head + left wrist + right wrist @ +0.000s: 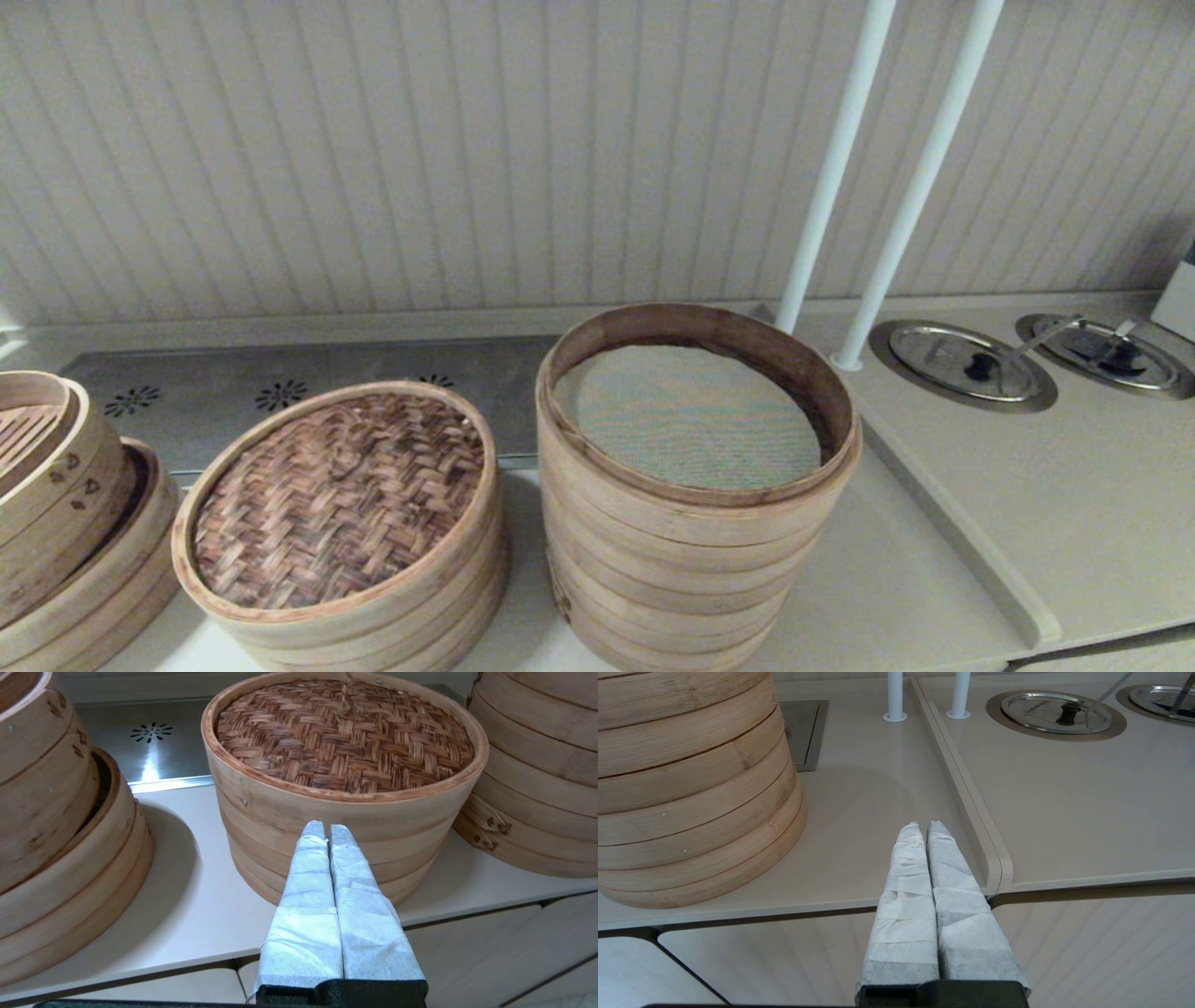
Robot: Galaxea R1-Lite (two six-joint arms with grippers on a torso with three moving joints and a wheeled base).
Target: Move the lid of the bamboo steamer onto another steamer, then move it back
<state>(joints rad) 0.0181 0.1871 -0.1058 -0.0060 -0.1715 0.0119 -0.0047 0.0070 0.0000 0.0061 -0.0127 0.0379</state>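
The bamboo steamer lid [338, 499] [345, 735], with its dark herringbone face and pale hoop rim, rests on a low steamer at the front left of the counter. To its right stands the tall steamer stack [686, 504] [686, 784] with a grey-green mesh liner [686, 413] and no lid. My left gripper [327, 828] is shut and empty, held off the counter's front edge and pointing at the lid's steamer wall. My right gripper [924, 828] is shut and empty, over the front edge to the right of the tall stack. Neither gripper shows in the head view.
Tilted steamer trays [65, 504] [56, 826] sit at the far left. Two white poles [878, 177] rise behind the tall stack. Round metal covers [966, 362] are set in the raised counter [1027, 504] on the right. A perforated steel panel [233, 397] lies behind.
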